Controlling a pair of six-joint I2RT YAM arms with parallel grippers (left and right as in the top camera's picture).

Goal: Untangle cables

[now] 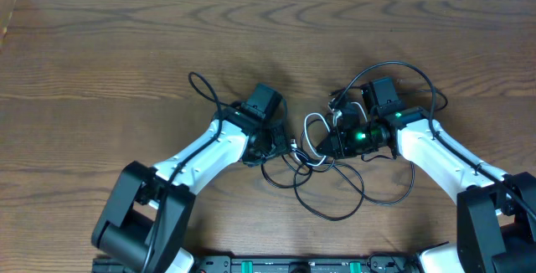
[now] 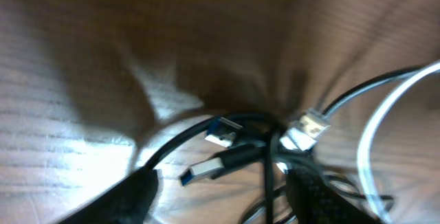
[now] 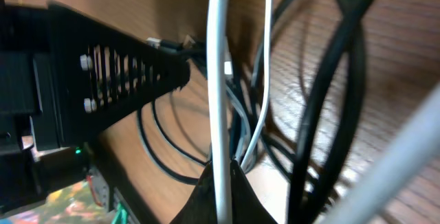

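The cables lie tangled mid-table between my two arms: long black cables (image 1: 335, 198) in loops and a shorter white cable (image 1: 313, 129). My right gripper (image 1: 333, 143) is shut on the white cable (image 3: 218, 80), which runs up between its fingertips (image 3: 221, 186), with black cable loops (image 3: 330, 100) beside it. My left gripper (image 1: 280, 149) is open low over the knot. Between its fingers (image 2: 220, 186) lie a black cable and a blue-tipped USB plug (image 2: 206, 170). A second USB plug (image 2: 223, 131) and a silver plug (image 2: 306, 128) lie just beyond, and the white cable (image 2: 385, 114) curves at right.
A black loop (image 1: 201, 89) trails left past my left arm, and another (image 1: 398, 76) arches over my right wrist. My left gripper's black body (image 3: 103, 66) sits close in the right wrist view. The wooden table (image 1: 100, 47) stretches all around.
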